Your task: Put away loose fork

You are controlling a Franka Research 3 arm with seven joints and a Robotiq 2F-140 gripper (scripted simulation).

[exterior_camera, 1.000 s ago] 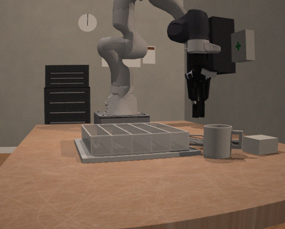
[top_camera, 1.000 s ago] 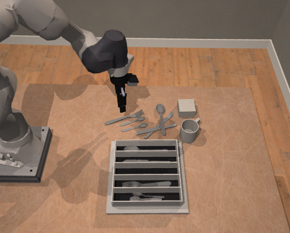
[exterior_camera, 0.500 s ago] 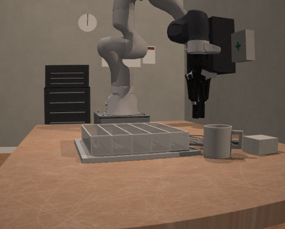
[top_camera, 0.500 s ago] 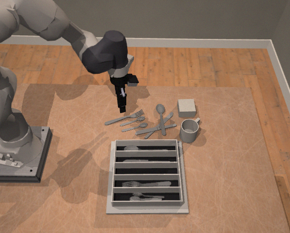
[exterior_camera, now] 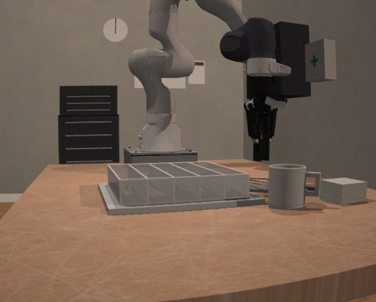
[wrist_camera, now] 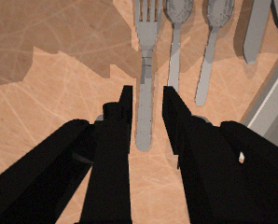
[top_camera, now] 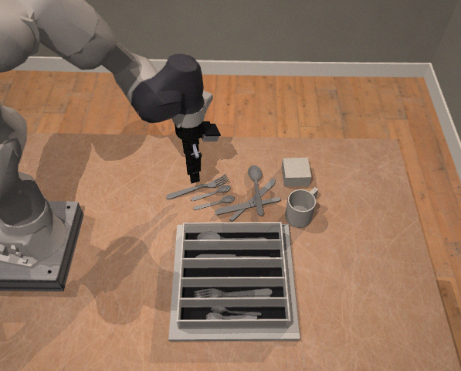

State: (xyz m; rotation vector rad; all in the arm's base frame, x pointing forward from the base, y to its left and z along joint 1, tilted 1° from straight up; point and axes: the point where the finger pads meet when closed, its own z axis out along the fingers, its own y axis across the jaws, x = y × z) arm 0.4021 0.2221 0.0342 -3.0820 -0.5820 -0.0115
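On the table (top_camera: 342, 279), behind the tray (top_camera: 174, 279), the gripper (top_camera: 193, 178) hangs above the fork (top_camera: 198, 186), fingers narrowly parted astride its handle, gripping nothing. Right of the fork lie two spoons (top_camera: 211, 193), then crossed knives (top_camera: 246, 204), a mug (top_camera: 299, 207) and a block (top_camera: 296, 171). More forks (top_camera: 232, 292) lie in the tray's fourth slot.

Bare table left of the loose fork (wrist_camera: 145, 70); a spoon (wrist_camera: 176, 42) lies just beside its right
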